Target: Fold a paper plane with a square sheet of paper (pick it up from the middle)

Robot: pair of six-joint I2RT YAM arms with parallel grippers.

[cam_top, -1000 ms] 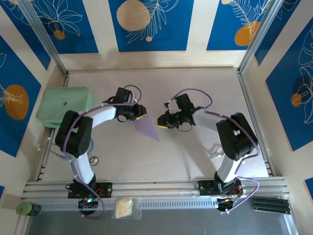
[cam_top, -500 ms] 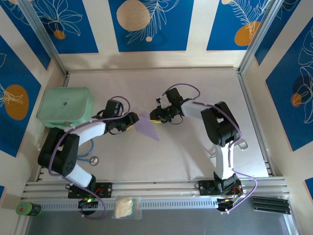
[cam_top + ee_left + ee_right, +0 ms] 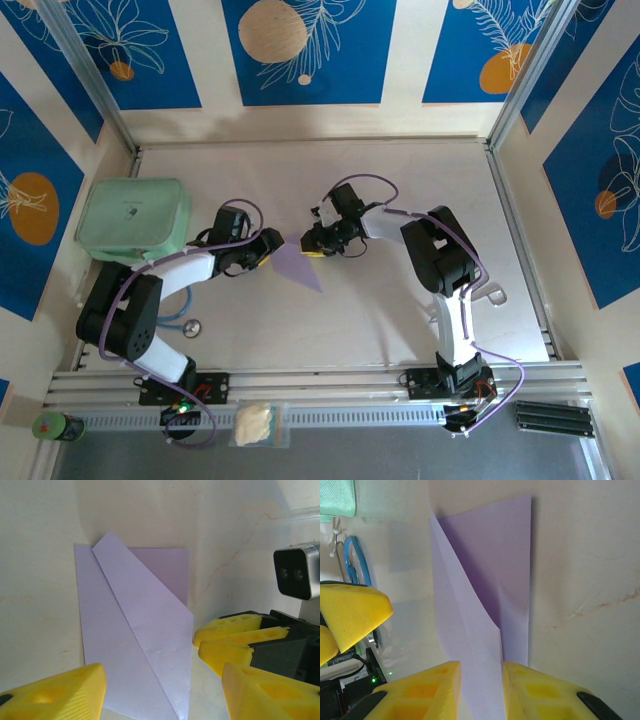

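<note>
Lilac paper, thin, light and limp: the square sheet of paper [image 3: 297,265], one diagonal flap already folded over, lies flat on the bench [image 3: 400,330], apart from the mint-green box [image 3: 133,220]. Left gripper [image 3: 268,248], between box and sheet: jaws wide apart. Right gripper [image 3: 312,246], beyond the sheet from the box: jaws narrowly apart astride a folded edge. The sheet probably creases and slides easily, so pinch it lightly at mid-edge.

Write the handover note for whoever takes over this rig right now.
Left gripper: open at one end of the paper, holding nothing.
Right gripper: jaws nearly closed at the flap's edge; unclear whether they pinch it.
Paper: on the table between the grippers, a tapered, pointed shape with one diagonal flap folded over.
Done: one corner fold.
Left: press that flap flat, fold the rest, finish the plane.
</note>
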